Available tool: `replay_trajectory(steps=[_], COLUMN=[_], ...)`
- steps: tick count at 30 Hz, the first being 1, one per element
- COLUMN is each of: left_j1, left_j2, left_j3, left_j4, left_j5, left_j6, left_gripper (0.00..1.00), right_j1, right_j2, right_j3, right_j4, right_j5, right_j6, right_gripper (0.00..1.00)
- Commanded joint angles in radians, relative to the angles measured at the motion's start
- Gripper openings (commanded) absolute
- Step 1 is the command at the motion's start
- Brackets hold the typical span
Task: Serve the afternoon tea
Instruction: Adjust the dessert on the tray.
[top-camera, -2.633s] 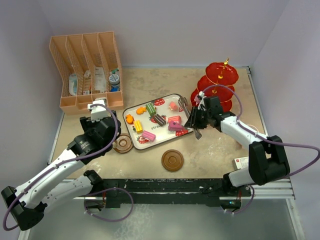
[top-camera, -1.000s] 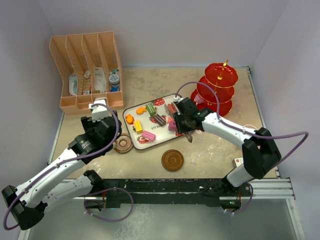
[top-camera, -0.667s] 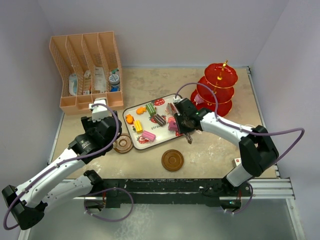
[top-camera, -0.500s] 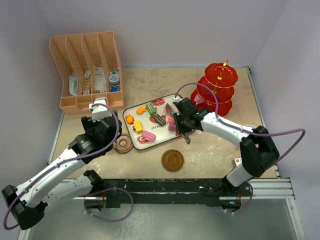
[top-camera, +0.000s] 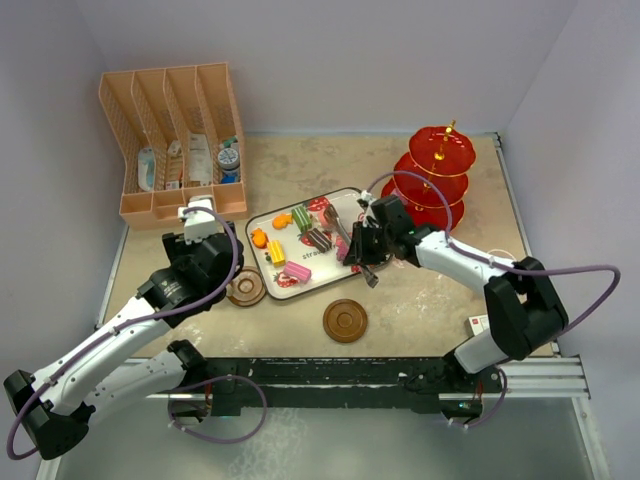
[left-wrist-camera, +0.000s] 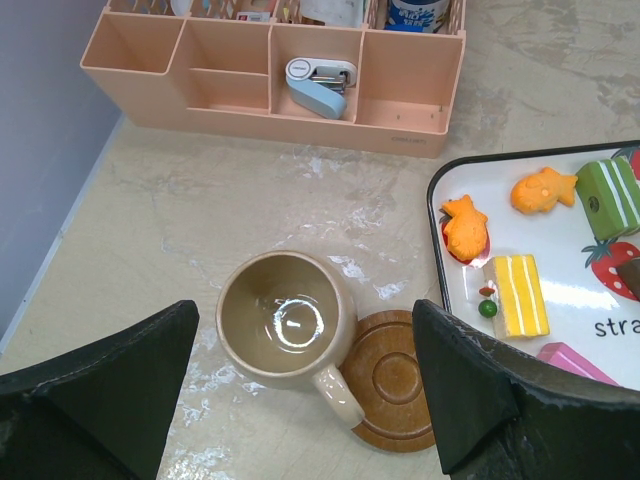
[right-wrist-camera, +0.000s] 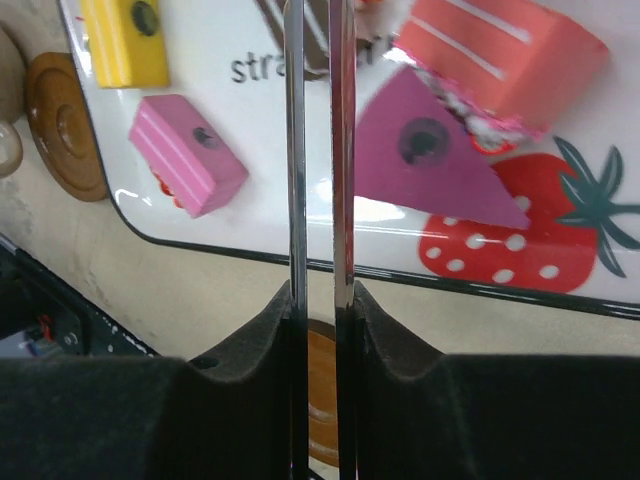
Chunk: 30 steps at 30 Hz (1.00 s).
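Right gripper (right-wrist-camera: 318, 305) is closed hard on the metal tongs (right-wrist-camera: 296, 150), whose two blades are pressed almost together between the pads (right-wrist-camera: 240, 350). The blade tips lie over the tray (left-wrist-camera: 570, 270), and whether a cake is pinched there cannot be told. Left gripper (left-wrist-camera: 300, 395) is held wide open and empty above the tan mug (left-wrist-camera: 285, 320), which stands on the table with its handle over the rim of a saucer (left-wrist-camera: 390, 380).

The step in hand is judged to be the picking of a cake for transfer to the red stand (top-camera: 435, 175), which is set beyond the right end of the tray. For the next move, the blades should be allowed to spread, set astride one cake and squeezed. The cake should then be lifted clear and carried to a tier.

Counted on the tray:
- two orange fish cakes (left-wrist-camera: 540, 190)
- one green cake (left-wrist-camera: 610, 195)
- one yellow block (right-wrist-camera: 125, 35)
- one pink block (right-wrist-camera: 185, 150)
- one purple wedge (right-wrist-camera: 430, 160)
- one coral slice (right-wrist-camera: 500, 50)
- one brown striped cake (top-camera: 318, 238)

Counted elsewhere:
- two saucers, the second saucer (top-camera: 345, 320) lying near the front edge
- one mug in view
- one stand of three tiers
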Motion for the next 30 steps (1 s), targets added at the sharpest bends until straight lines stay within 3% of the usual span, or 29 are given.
replay_trajectory(steps=[1, 12, 16, 30], left_j1=[0.002, 0.003, 0.002, 0.003], left_j2=[0.001, 0.011, 0.012, 0.013], left_j3=[0.021, 0.024, 0.026, 0.025], left_j4=[0.013, 0.008, 0.008, 0.009], left_j5=[-0.001, 0.0, 0.0, 0.006], left_j6=[0.016, 0.011, 0.011, 0.015], left_gripper=[0.85, 0.85, 0.85, 0.85], right_j1=[-0.075, -0.209, -0.22, -0.219], right_j2=[-0.034, -0.053, -0.054, -0.139], right_j3=[-0.084, -0.213, -0.206, -0.077], right_j4=[0.14, 0.218, 0.187, -0.007], right_j5=[-0.152, -0.236, -0.185, -0.015], right_j6=[0.069, 0.122, 0.107, -0.015], right_gripper=[0.21, 0.26, 0.33, 0.4])
